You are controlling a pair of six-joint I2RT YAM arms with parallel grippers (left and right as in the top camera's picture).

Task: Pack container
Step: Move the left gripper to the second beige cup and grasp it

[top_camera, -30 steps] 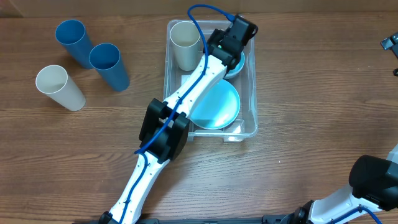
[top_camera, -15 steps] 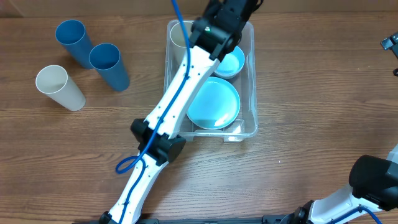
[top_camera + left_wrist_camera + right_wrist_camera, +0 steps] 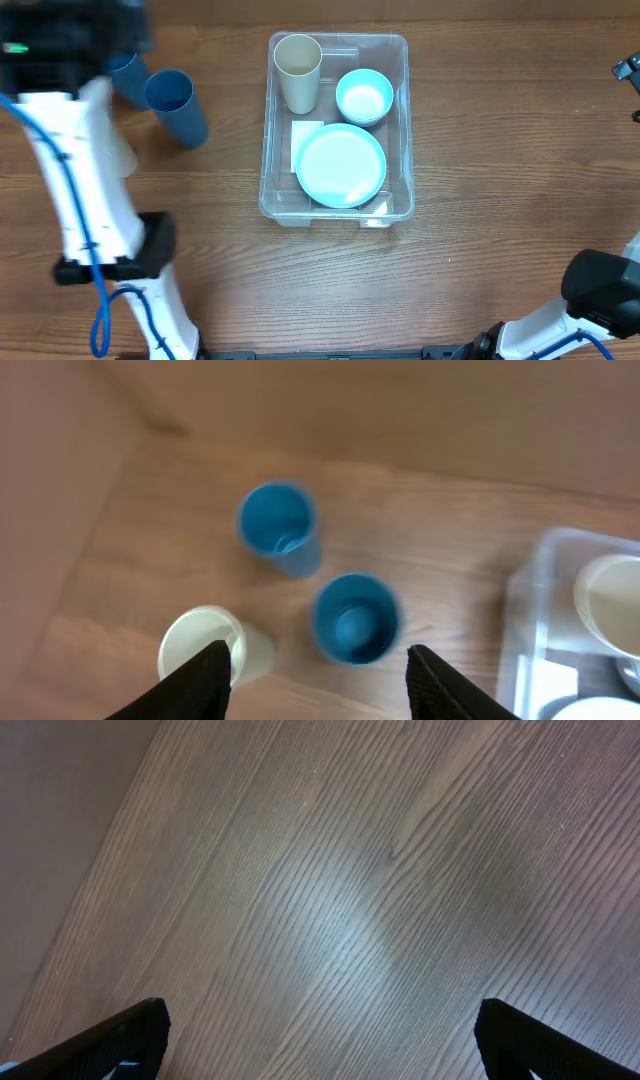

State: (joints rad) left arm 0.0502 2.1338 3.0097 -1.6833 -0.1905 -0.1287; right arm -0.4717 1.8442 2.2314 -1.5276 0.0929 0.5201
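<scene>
Clear plastic rectangular container (image 3: 275, 170) holds a cream cup (image 3: 298, 70), pale-blue bowl (image 3: 364, 97) and pale-blue plate (image 3: 341, 165); left end effector (image 3: 325, 680) spread above two blue cups (image 3: 355, 618), right end effector (image 3: 340, 1050) spread too.

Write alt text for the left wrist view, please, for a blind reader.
The open left gripper hangs over a far blue cup, a near blue cup and a cream cup on the table; the container edges in at right.
</scene>
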